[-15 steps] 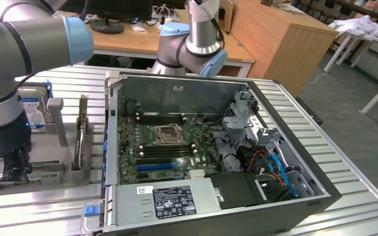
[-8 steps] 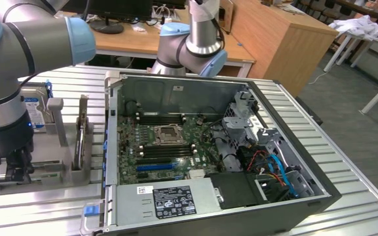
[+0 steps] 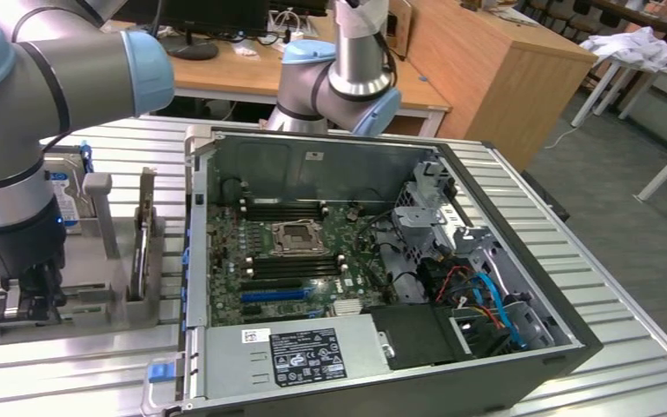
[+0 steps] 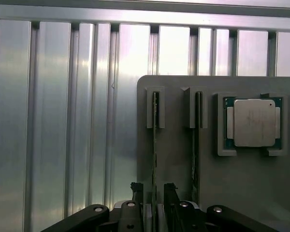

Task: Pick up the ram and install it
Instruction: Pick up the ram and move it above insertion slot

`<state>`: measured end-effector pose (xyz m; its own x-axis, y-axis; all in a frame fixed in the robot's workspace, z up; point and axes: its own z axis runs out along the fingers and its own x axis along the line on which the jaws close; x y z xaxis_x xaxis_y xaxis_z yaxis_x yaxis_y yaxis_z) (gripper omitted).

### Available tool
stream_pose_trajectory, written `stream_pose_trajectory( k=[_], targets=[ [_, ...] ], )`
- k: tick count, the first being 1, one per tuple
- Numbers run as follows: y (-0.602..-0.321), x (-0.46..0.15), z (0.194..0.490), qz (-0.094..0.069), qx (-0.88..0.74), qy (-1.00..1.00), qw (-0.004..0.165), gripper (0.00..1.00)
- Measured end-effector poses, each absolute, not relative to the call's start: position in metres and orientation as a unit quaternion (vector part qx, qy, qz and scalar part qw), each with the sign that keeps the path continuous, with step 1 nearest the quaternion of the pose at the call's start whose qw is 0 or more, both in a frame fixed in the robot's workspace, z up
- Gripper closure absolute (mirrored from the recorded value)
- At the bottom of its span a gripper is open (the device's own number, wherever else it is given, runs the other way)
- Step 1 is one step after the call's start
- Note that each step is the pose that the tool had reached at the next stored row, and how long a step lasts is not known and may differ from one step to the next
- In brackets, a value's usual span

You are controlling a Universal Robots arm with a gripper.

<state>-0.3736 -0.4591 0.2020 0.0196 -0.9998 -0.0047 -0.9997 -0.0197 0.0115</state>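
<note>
— So, where's the ram (image 4: 155, 125)?
— Standing on its long edge in a slot of the grey holder (image 4: 176, 145), on the slatted metal table (image 4: 63, 121). A second memory stick (image 4: 197, 135) stands in the slot just beside it. The square processor chip (image 4: 254, 122) lies flat in its own pocket past that.
— And the gripper (image 4: 153, 189)?
— Down over the holder, at the exterior view's left, well apart from the open computer case (image 3: 565, 343). The jaws are partly open, with one of the fingers (image 4: 170, 193) on each side of the stick. There's a sliver of gap on both sides, so I'd say it holds nothing yet.
— Tricky thing to grab?
— Light, I'd guess, and stiff along its length, but thin and easy to hurt. The flat faces carry the chips. I'd judge the pads belong on those faces, near the middle of the upper edge and square on, so it can't twist. Best to keep off the contact edge down in the slot.
— Slippery?
— It's bare board, so not very. A crooked grip is the bigger danger. The stick could jam in the holder, or meet the memory slots (image 3: 293, 211) on the motherboard (image 3: 357, 261) at a slant. A board like that cracks before it bends much.
</note>
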Motion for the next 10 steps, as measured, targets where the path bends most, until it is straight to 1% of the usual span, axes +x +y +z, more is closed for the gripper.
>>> stream_pose_trajectory(
  k=[10],
  targets=[
    [-0.4575,-0.3729,0.2017,-0.006,0.714,-0.7,0.002,0.69]
  ],
)
